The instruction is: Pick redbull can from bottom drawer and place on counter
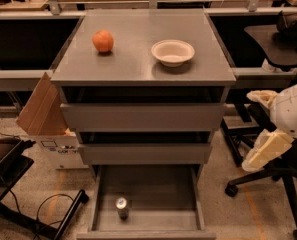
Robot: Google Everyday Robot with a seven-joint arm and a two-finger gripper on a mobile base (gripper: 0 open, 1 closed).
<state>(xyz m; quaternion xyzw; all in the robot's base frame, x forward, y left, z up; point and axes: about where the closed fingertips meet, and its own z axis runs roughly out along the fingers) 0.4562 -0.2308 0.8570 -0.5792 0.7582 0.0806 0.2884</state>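
The redbull can (122, 207) stands upright in the open bottom drawer (153, 194), near its front left. The counter (138, 59) is the grey top of the cabinet, above the two shallower drawers. My gripper (257, 160) is at the end of the cream-coloured arm at the right. It hangs beside the cabinet just above the height of the counter, well apart from the can.
An orange fruit (103, 40) and a white bowl (173, 52) sit on the counter. A cardboard box (43, 116) leans at the cabinet's left. An office chair base (268, 176) stands to the right, and a black stand (18, 184) with cables lies at the lower left.
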